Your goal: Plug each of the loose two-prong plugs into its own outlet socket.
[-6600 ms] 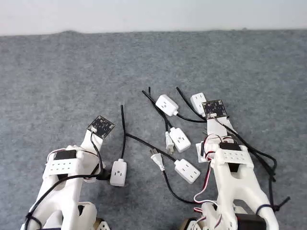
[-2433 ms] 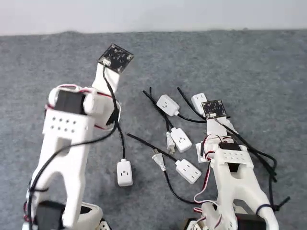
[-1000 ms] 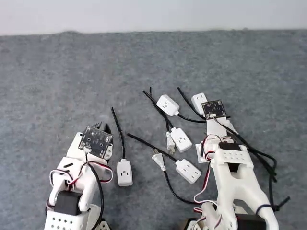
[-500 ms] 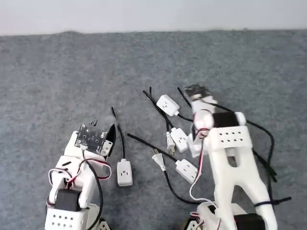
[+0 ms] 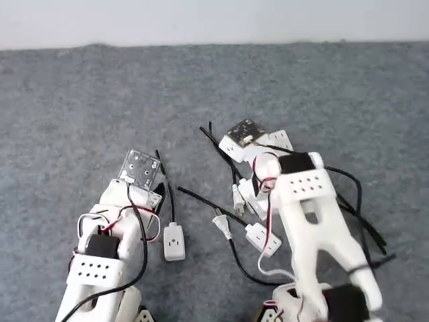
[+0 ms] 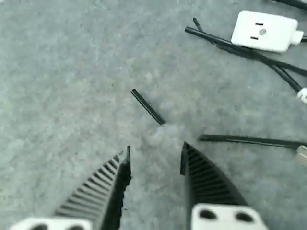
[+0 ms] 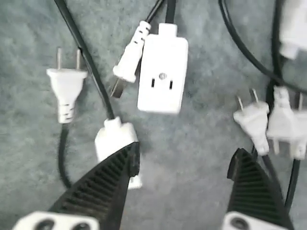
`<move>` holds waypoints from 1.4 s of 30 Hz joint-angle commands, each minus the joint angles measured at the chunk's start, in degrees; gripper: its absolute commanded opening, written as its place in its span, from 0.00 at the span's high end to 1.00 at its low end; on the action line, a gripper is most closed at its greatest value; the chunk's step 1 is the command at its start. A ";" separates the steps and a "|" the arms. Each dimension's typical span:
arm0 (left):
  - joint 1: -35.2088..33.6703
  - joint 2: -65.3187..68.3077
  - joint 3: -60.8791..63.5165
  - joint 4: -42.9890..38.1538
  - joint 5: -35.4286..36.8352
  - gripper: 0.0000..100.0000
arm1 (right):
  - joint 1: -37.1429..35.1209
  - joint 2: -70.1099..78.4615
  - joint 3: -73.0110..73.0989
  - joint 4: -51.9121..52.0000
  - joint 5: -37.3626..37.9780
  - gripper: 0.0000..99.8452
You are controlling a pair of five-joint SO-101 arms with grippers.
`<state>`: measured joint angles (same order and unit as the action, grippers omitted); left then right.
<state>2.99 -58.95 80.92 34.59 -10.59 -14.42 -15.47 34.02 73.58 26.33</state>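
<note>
Several white sockets and two-prong plugs on black cords lie on the grey carpet. My right gripper hangs open above the cluster. Ahead of its fingers are a socket with a plug lying beside it, a second plug prongs up, and two plugs off to one side. A white socket block sits against one finger. My left gripper is open over bare carpet, with a loose black cord end just ahead. In the high view a socket lies beside the left arm.
The right arm covers part of the cluster. A plug and a socket lie between the arms. Another socket lies farther off. The far carpet and the left side are open floor up to the pale wall.
The right arm has swung forward and left over the sockets and plugs. The left arm, raised earlier, came down and has now risen again and stretched a little forward beside its socket.
</note>
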 commanded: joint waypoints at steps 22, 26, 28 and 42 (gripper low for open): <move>-0.26 -6.07 -1.10 -0.88 -0.18 0.83 | -9.63 24.66 -17.67 -5.76 -0.62 0.70; -3.69 -6.15 -1.10 -1.93 0.70 0.83 | -13.41 24.04 -19.52 -1.71 -4.92 0.70; -6.51 -6.15 -1.10 -3.08 2.37 0.83 | -13.76 23.87 -20.04 -1.01 -8.26 0.70; -6.42 -6.07 -1.10 -3.25 2.81 0.83 | -13.41 23.87 -18.81 -1.80 -17.93 0.70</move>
<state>-3.87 -63.96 81.01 32.92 -8.48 -27.43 10.37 16.53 71.47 9.54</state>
